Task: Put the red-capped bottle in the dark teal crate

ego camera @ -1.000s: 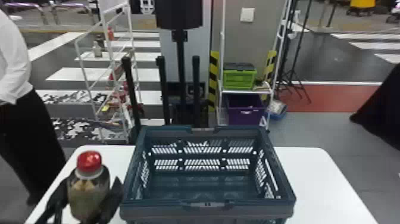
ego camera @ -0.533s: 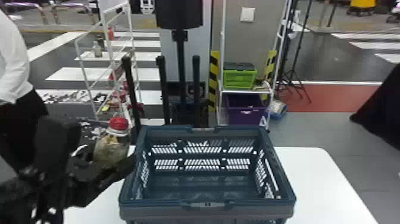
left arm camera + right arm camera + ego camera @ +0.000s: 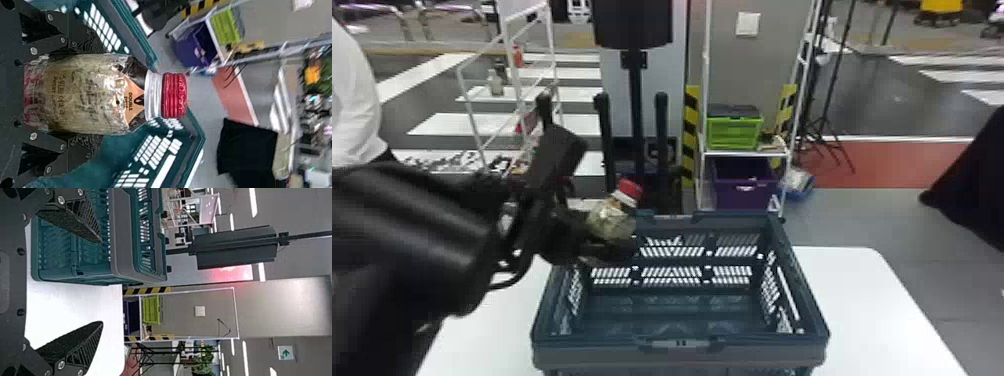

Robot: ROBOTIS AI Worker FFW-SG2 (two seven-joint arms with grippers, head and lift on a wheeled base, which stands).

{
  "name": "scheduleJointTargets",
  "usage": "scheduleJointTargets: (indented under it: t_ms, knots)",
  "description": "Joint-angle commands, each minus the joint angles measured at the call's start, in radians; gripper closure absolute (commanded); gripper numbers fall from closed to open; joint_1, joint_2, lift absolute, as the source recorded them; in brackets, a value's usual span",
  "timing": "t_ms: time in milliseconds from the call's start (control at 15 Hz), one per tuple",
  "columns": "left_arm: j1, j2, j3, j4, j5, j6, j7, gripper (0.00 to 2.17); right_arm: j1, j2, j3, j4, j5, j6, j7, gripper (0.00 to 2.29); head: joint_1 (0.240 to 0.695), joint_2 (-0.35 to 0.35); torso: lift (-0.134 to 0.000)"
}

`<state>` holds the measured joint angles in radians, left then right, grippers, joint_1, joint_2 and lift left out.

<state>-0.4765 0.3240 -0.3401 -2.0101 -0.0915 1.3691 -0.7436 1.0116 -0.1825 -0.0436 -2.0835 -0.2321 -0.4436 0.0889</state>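
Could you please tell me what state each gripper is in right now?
Left gripper: closed on the red-capped bottle.
Right gripper: open, holding nothing.

Prob. indoor demo hall w/ crosswalk stripes [image 3: 452,124], hazard tape [image 3: 691,135], exit sign [image 3: 285,353].

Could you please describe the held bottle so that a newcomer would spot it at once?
Start with the white table and the dark teal crate on it. Near the crate's far left corner, in the black left claw, is a tilted clear bottle with yellowish contents. Its red cap above a white collar sets it apart from crate and claw.
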Motion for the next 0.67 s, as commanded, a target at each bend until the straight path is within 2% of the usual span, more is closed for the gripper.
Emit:
scheduleJointTargets:
  t_ms: [0, 67, 200, 400, 600]
  knots:
    - [-0.123, -0.025, -0.123, 0.225, -0.011, -0.066, -0.039, 1.88, 0.005, 0.005, -0.004, 0.000, 0.000, -0.017, 0.000, 0.15, 0.499, 0.000, 0.000]
    - [-0.165, -0.039, -0.178, 0.326, -0.022, -0.155, -0.066, 1.88, 0.008, 0.006, -0.004, 0.003, 0.000, -0.026, 0.000, 0.15, 0.499, 0.000, 0.000]
    - [-0.221, -0.091, -0.241, 0.530, -0.060, -0.287, -0.135, 1.88, 0.008, 0.009, -0.004, 0.008, -0.001, -0.030, 0.000, 0.15, 0.499, 0.000, 0.000]
    - [-0.252, -0.187, -0.264, 0.794, -0.169, -0.554, -0.221, 1.88, 0.008, 0.011, -0.004, 0.008, 0.000, -0.030, 0.000, 0.15, 0.499, 0.000, 0.000]
    - [-0.294, -0.258, -0.295, 1.031, -0.254, -0.784, -0.270, 1.88, 0.013, 0.011, -0.004, 0.005, 0.000, -0.030, 0.000, 0.15, 0.499, 0.000, 0.000]
